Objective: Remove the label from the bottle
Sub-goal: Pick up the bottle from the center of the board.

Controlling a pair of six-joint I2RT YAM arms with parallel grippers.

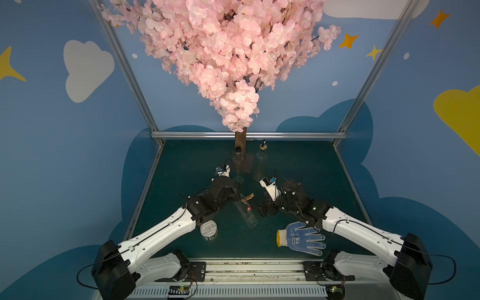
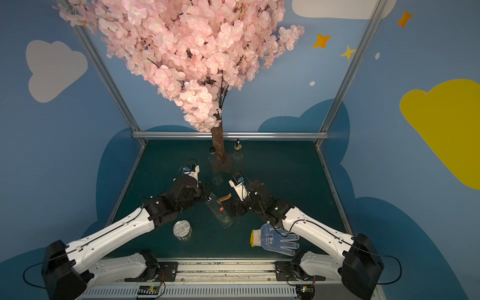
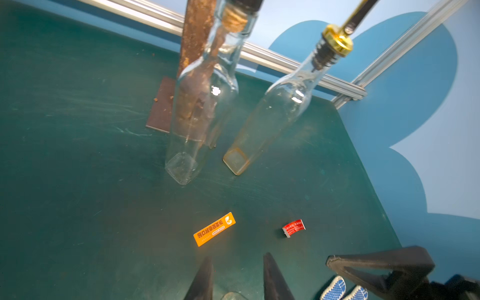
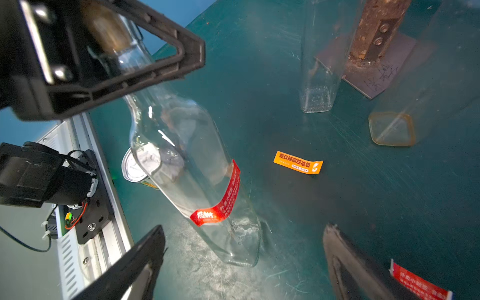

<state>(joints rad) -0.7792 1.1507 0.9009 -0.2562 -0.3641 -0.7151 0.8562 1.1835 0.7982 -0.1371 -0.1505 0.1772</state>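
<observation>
While the left gripper [image 1: 235,194] clamps the neck of the tilted glass bottle [image 4: 181,155], base on the table [image 4: 259,65] near its middle, the right gripper [image 1: 263,209] gapes wide beside it. Red label [image 4: 228,197] wraps the lower body. Risk: peeling tug skids the base or tears the strip short

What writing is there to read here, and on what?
Orange label on the table: Chinese print, too blurred to quote.
Red label on the bottle: white Chinese characters, unreadable.
Red scrap: white characters, unreadable.
Glove: blue mark, too small.
Can: print too small.
</observation>
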